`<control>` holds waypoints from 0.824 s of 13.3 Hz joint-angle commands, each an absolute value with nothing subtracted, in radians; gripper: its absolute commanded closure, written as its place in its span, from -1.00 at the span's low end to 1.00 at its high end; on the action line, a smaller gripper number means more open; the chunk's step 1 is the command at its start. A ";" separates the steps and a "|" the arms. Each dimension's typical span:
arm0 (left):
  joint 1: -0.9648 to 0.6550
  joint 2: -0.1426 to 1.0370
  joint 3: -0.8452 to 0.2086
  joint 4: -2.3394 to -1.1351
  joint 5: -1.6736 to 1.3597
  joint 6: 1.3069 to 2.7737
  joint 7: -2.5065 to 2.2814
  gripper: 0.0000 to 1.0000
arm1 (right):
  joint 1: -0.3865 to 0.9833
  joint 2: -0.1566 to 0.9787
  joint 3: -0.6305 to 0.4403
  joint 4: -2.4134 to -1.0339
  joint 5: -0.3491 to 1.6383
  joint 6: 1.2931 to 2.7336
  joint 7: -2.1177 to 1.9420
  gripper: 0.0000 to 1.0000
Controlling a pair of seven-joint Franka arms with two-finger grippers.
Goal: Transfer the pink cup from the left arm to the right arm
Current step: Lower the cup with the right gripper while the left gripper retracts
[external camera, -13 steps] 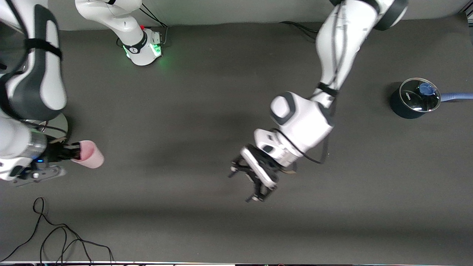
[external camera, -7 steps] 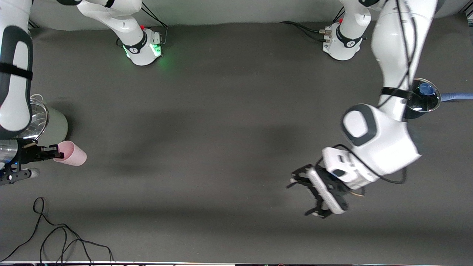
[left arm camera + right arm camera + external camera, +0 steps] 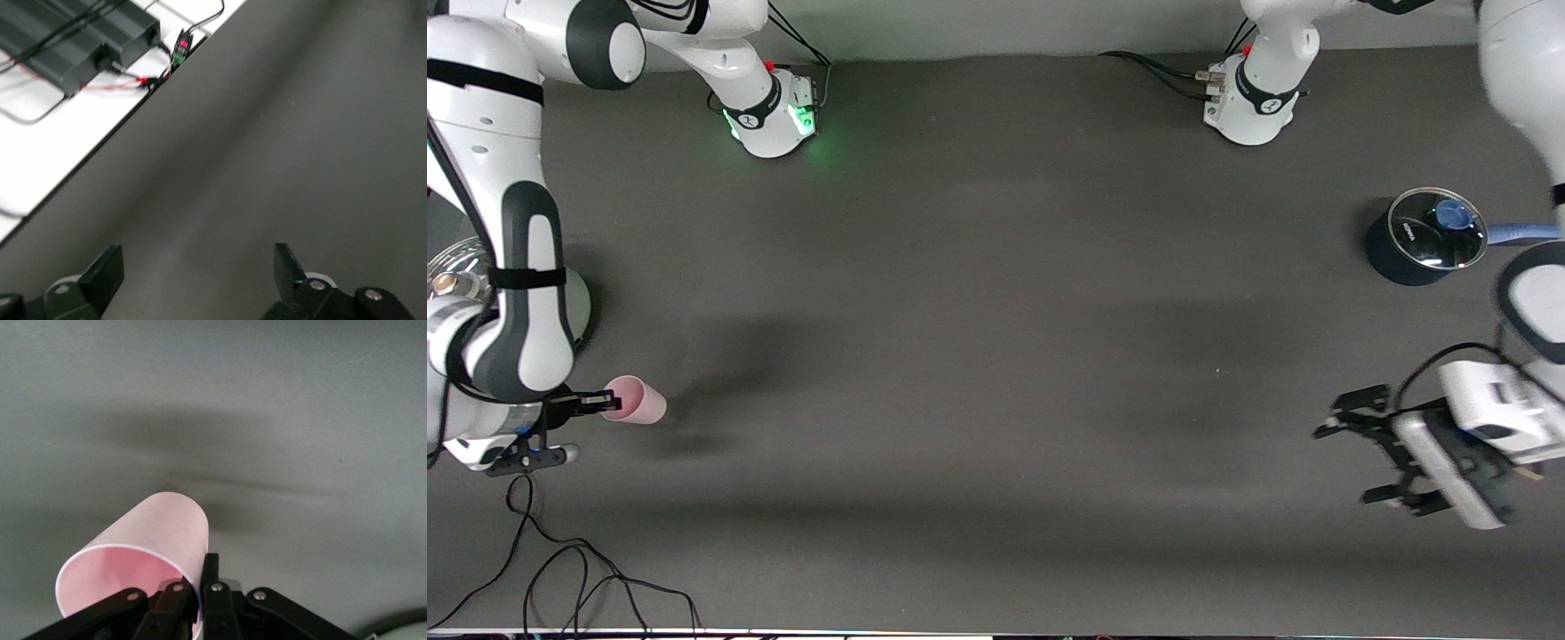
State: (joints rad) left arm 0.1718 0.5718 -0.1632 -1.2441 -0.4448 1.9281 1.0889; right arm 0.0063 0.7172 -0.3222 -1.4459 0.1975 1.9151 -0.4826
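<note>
Since the pink cup (image 3: 635,400) is already pinched in the right claw (image 3: 596,404), held upright just above the tabletop (image 3: 996,311) down at the right arm's end, I'd say the handover itself looks done. The right wrist view shows how it's gripped: the fingers (image 3: 175,603) are clamped shut on one wall of the cup (image 3: 143,550) right at the rim, one finger inside the mouth and one outside, with the closed base pointing away from the claw. The left claw (image 3: 1356,458) is spread wide with nothing in it, hanging over the tabletop at the left arm's end, toward the camera-side edge, well apart from the cup; its wrist view just shows two parted fingertips (image 3: 288,265), bare mat and some black boxes and cables past the table edge, so I figure that arm is just waiting. As for how the cup handles, I'd guess it's really light, thin plastic, smooth and a bit slippery, and the wall probably flexes if you squeeze hard. A rim pinch like this works fine, but it could pivot or slip if the arm swings fast. It's not fragile, so a drop would likely just mean it rolls off. Other stuff around: a dark lidded saucepan (image 3: 1423,238) near the left arm's end and a shiny lidded pot (image 3: 454,276) half hidden under the right arm.
</note>
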 commanded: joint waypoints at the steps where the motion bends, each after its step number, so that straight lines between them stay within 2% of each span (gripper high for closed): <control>1: 0.225 0.560 -0.158 -1.200 -0.381 1.846 1.045 -1.00 | 0.003 0.768 -0.324 -1.387 0.219 1.928 -0.471 1.00; 6: 0.229 0.486 -0.115 -1.174 -0.244 1.575 0.661 -1.00 | 0.002 0.824 -0.324 -1.351 0.219 1.962 -0.468 1.00; 11: 0.189 0.399 -0.118 -1.178 -0.169 1.410 0.252 -1.00 | 0.002 0.833 -0.321 -1.351 0.247 1.967 -0.468 1.00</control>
